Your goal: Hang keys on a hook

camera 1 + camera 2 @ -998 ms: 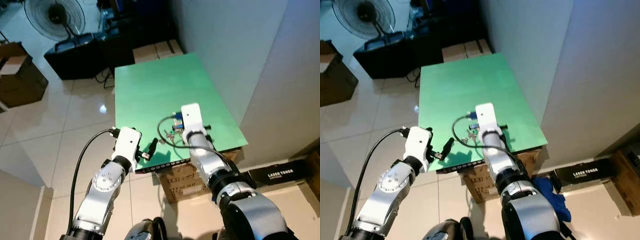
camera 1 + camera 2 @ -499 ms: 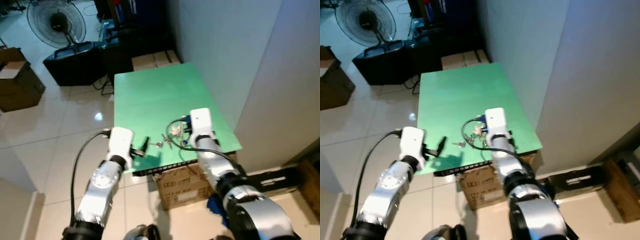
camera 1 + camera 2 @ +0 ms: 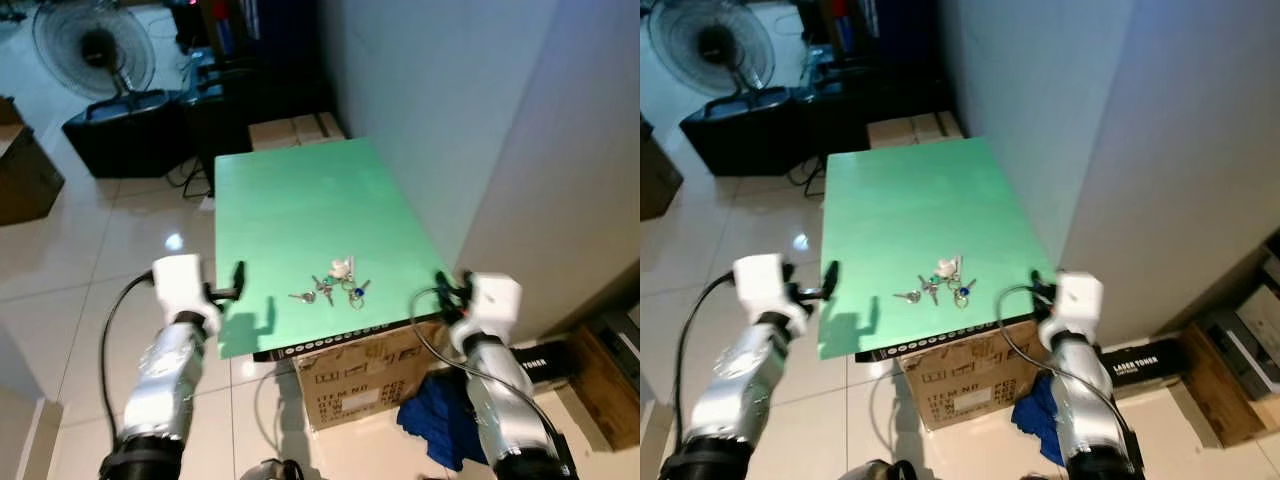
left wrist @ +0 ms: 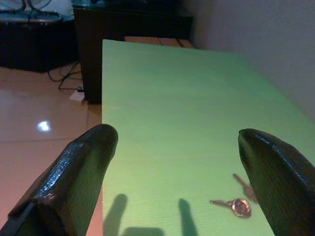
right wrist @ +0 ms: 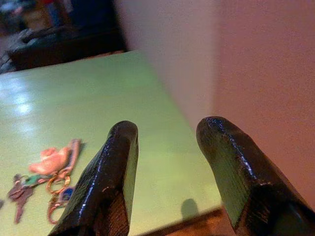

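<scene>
1. Setting: tiled room; green rectangular table top (image 3: 300, 200) against a grey wall, resting on a cardboard box (image 3: 360, 375).
2. Bunch of small metal keys on rings with a pale tag (image 3: 335, 290): lies loose near the table's front edge. Judged light, floppy, prone to slide; best pinched at the ring or tag.
3. Left gripper (image 3: 236, 278): at the table's left edge, fingers wide apart, empty.
4. Right gripper (image 3: 443, 285): off the right front corner, fingers parted, empty.
5. Surroundings: standing fan (image 3: 92, 45), dark cabinet (image 3: 120, 130), blue cloth (image 3: 430, 420) on the floor. Nothing obstructs the keys.
</scene>
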Available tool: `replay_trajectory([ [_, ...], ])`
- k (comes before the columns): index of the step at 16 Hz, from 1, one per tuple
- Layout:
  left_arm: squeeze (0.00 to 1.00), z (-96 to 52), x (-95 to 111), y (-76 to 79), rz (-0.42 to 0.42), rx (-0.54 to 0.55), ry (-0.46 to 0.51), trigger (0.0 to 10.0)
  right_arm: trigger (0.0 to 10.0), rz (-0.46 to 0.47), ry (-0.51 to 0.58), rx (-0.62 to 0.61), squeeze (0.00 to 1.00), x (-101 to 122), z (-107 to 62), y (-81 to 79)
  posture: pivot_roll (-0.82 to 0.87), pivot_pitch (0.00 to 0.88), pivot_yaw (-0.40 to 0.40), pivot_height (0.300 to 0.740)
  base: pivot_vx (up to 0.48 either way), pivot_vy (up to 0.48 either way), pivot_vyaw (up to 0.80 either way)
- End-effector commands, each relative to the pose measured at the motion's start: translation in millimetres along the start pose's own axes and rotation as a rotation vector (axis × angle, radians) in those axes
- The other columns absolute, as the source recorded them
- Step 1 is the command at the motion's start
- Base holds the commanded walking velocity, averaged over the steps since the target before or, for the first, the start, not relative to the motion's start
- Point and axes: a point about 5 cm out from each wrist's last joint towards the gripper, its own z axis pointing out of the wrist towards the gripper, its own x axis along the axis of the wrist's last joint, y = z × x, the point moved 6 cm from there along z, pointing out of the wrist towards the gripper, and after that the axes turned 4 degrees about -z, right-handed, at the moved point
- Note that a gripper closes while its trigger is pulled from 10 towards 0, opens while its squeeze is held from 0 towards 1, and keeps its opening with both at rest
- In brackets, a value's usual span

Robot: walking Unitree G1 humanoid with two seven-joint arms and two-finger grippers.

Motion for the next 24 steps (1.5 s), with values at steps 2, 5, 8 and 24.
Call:
replay_trajectory([
  [2, 0.00, -3.4, -0.9, 12.6, 0.000, -0.056, 0.022, 10.0, 10.0, -0.008, 0.097, 0.029, 0.00, 23.1, 2.6, -14.4, -0.20, 0.000, 0.134, 0.740, 0.000, 0.000, 0.00],
  [5, 0.00, 8.7, 24.4, 43.8, 0.084, -0.167, 0.089, 10.0, 10.0, -0.045, 0.111, 0.089, 0.00, 33.8, 2.9, -27.7, -0.21, 0.000, 0.138, 0.740, 0.000, 0.000, 0.00],
  [8, 0.00, 10.1, 16.3, 48.5, 0.127, -0.190, 0.055, 10.0, 10.0, -0.092, 0.034, 0.067, 0.00, 19.1, 7.5, -21.9, -0.21, 0.000, 0.153, 0.740, 0.000, 0.000, 0.00],
  [24, 0.00, 18.9, -10.7, 64.4, 0.225, -0.202, 0.009, 10.0, 10.0, -0.191, -0.049, 0.108, 0.00, 14.5, 12.5, -19.3, -0.26, 0.000, 0.103, 0.740, 0.023, 0.000, 0.00],
])
